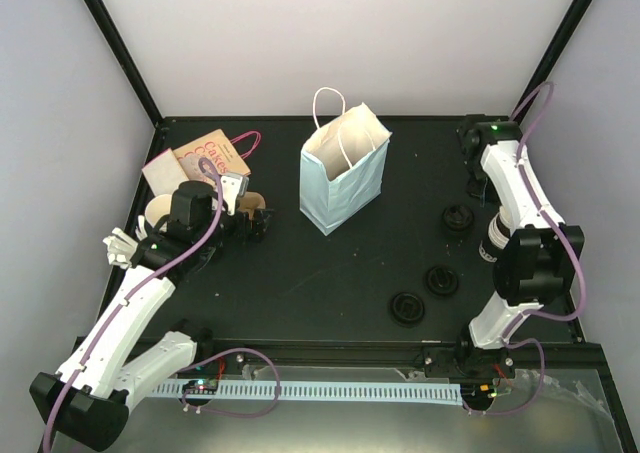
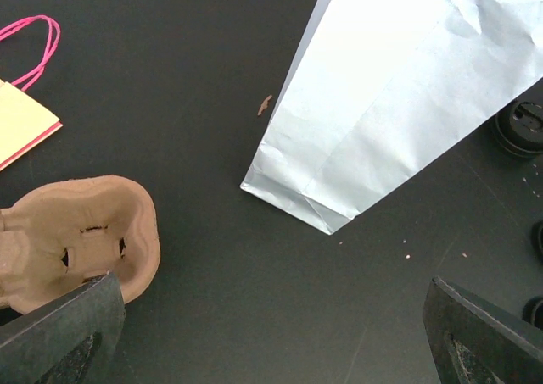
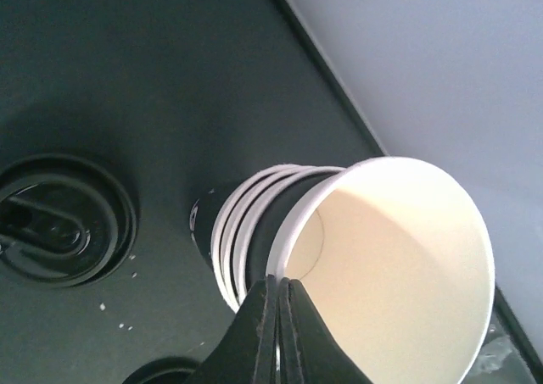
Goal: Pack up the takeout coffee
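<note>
1. Paper cup: topmost of a nested cup stack near the right edge of the tabletop. The right tool pinches its rim, fingers pressed together on the thin wall.
2. Step in hand, as judged: freeing one cup. Draw it slowly along the stack's axis so the cups beneath do not follow. A crushed rim would not take a lid.
3. Left tool: fingers wide apart, holding nothing, above the cardboard carrier near the left edge.
4. Paper bag: upright, mouth open, mid-tabletop toward the far edge. Carrier and cups are not yet inside.
</note>
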You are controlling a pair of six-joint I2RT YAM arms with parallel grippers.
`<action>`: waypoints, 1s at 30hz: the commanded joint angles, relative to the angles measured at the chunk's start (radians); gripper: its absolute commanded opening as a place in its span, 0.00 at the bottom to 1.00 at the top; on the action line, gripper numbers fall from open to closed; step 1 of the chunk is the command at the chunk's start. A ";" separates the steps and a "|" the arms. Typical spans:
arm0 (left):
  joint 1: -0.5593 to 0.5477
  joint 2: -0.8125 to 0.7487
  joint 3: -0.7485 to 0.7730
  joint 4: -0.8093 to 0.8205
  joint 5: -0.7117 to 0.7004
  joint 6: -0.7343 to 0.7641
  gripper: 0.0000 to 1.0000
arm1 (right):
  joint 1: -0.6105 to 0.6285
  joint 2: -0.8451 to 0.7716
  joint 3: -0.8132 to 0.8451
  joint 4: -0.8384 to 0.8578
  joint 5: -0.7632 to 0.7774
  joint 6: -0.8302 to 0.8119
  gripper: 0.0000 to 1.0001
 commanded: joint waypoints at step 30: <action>-0.005 0.004 0.000 0.022 0.043 0.025 0.99 | 0.032 -0.185 0.142 -0.063 -0.008 -0.079 0.01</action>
